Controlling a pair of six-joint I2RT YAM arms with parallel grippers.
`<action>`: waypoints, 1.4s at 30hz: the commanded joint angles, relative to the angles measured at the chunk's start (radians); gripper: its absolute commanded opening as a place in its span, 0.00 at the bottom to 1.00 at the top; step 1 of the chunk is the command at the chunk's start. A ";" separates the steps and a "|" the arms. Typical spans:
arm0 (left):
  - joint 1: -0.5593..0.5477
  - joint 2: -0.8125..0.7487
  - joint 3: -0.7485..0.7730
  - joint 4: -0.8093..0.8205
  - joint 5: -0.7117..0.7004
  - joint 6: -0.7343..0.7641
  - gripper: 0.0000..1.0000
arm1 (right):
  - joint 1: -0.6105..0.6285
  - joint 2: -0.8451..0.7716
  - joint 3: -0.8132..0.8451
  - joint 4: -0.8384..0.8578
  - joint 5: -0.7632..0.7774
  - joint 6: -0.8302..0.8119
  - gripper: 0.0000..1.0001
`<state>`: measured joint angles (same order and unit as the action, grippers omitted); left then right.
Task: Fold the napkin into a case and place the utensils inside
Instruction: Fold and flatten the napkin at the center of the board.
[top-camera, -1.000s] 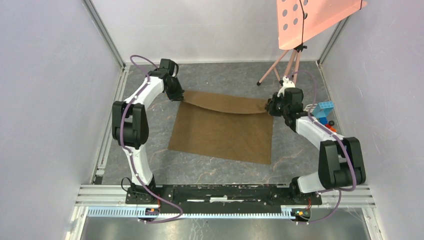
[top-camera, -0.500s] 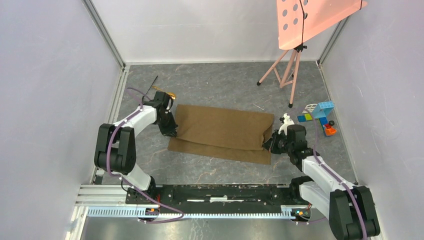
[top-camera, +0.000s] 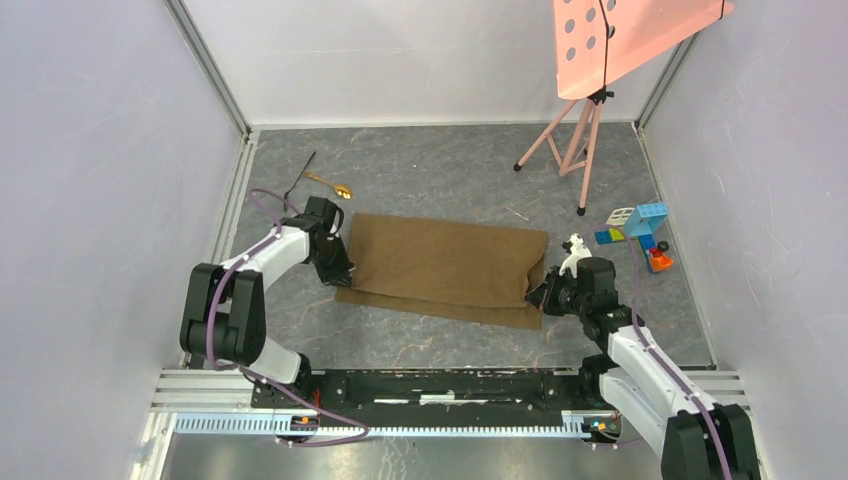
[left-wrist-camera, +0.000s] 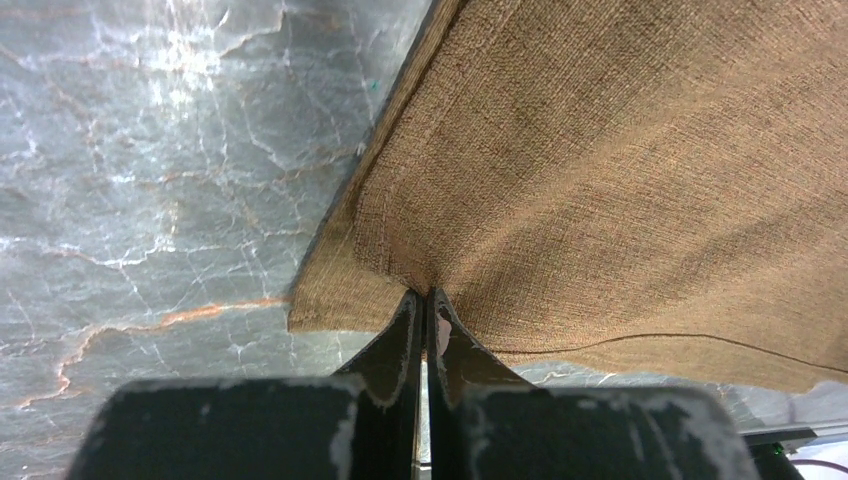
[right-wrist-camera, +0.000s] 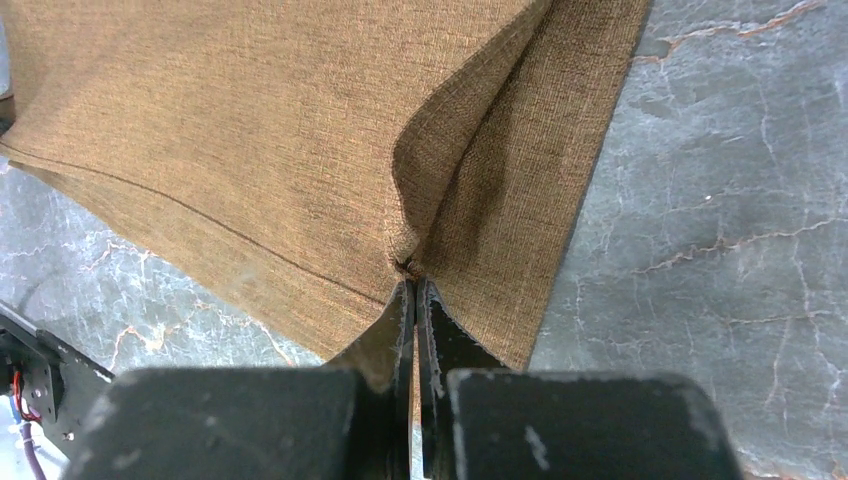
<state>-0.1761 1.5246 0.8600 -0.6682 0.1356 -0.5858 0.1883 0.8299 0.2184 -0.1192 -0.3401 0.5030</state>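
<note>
- The plain brown square cloth napkin (top-camera: 445, 265) lies on the middle of the grey marbled table (top-camera: 450, 160), doubled over on itself. Its upper layer stops short of the 6 o'clock edge, so a strip of the lower layer shows there.
- The left gripper (top-camera: 338, 268) is at the napkin's 9 o'clock end. Its wrist view shows the fingers pressed together on a puckered corner of the top layer.
- The right gripper (top-camera: 540, 295) is at the 4 o'clock corner, likewise pinching gathered cloth, and a raised ridge runs out from the pinch.
- The small shiny gold spoon (top-camera: 335, 186) and the thin black slender-handled utensil (top-camera: 302, 170) lie close together at about 10 o'clock of the napkin, clear of it. Coloured toy blocks (top-camera: 640, 232) sit off at 2 o'clock.
- The step in hand looks like the first fold, with the carried edge being set down. The case is not yet formed and the utensils are untouched.
- The next move probably calls for both grippers to let go cleanly and back away without dragging the top layer. The cloth then needs regripping for a further fold into a narrow pocket.
</note>
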 joint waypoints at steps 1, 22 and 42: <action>0.003 -0.073 -0.030 -0.004 -0.005 0.030 0.02 | 0.006 -0.065 0.010 -0.064 -0.003 0.015 0.00; -0.023 -0.088 -0.055 -0.040 -0.079 0.010 0.02 | 0.024 -0.139 -0.073 -0.104 -0.039 0.040 0.00; -0.062 -0.124 -0.044 -0.098 -0.116 -0.021 0.02 | 0.025 -0.190 -0.020 -0.227 -0.023 0.009 0.00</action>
<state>-0.2314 1.4303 0.8047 -0.7322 0.0502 -0.5865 0.2089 0.6594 0.1509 -0.2924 -0.3664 0.5301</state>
